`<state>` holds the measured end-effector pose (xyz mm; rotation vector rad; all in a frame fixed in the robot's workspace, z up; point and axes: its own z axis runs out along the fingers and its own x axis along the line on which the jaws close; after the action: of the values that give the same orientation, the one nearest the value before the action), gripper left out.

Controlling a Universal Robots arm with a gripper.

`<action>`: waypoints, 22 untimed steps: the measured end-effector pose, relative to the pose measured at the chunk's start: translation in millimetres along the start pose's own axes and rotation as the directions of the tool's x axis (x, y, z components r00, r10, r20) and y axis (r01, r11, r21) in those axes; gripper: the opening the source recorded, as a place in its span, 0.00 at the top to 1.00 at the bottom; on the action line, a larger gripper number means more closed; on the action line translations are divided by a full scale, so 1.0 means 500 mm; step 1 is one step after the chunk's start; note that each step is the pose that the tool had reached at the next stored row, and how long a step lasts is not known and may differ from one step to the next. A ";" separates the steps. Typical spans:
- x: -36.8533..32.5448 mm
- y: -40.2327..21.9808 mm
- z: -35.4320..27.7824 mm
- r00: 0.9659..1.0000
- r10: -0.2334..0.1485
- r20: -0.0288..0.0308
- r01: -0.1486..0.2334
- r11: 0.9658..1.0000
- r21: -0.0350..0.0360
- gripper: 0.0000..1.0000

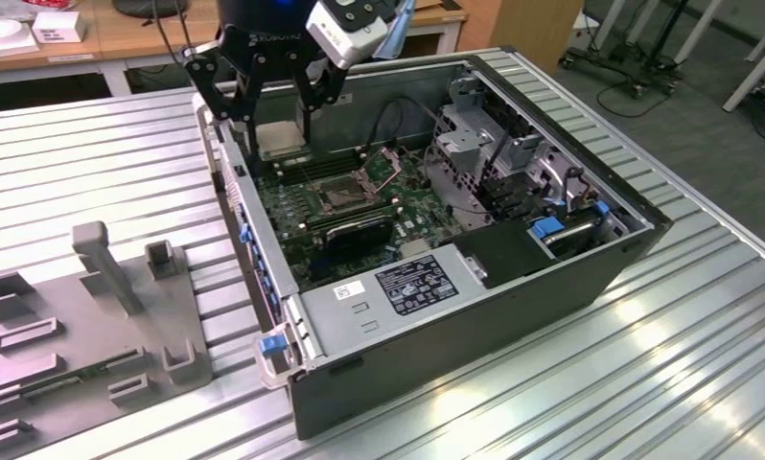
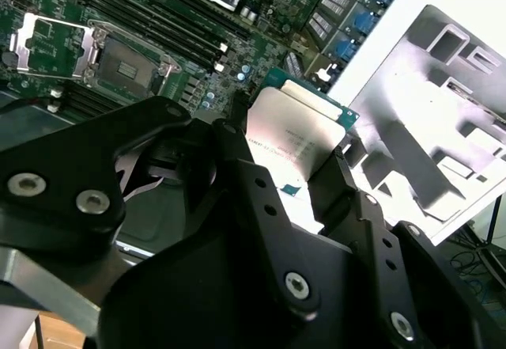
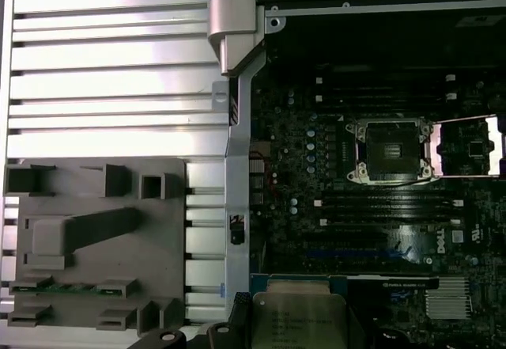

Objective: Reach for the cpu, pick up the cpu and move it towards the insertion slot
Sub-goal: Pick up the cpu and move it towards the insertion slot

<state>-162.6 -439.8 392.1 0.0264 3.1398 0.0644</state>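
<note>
My gripper (image 1: 280,144) is shut on the cpu (image 1: 280,140), a thin pale silvery square chip held by two opposite edges between the black fingers (image 2: 241,163). It hangs above the open computer case's far corner at the exterior view's left. Both wrist views show the cpu (image 2: 296,135) (image 3: 304,317) in the jaws. The insertion slot (image 1: 341,195), a shiny metal frame with a dark centre on the green board, lies below and to the exterior view's right of the chip. The insertion slot (image 3: 390,151) (image 2: 126,68) has its metal lid (image 3: 466,147) swung open beside it.
The open computer case (image 1: 511,287) lies on a ribbed metal table (image 1: 88,172). Long black memory slots (image 3: 379,206) flank the socket. A grey fixture plate (image 1: 76,335) with upright blocks sits at the exterior view's left. Drive cages (image 1: 498,153) and a power supply (image 1: 408,283) fill the case's other parts.
</note>
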 end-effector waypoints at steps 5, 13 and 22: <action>-0.008 0.001 0.000 1.000 0.000 0.000 0.000 1.000 0.000 0.45; -0.009 0.001 0.000 1.000 0.000 0.000 0.000 1.000 0.000 0.45; -0.052 0.002 0.000 1.000 0.000 0.000 0.000 1.000 0.000 0.45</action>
<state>-136.8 -439.0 392.0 0.0263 3.1399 0.0643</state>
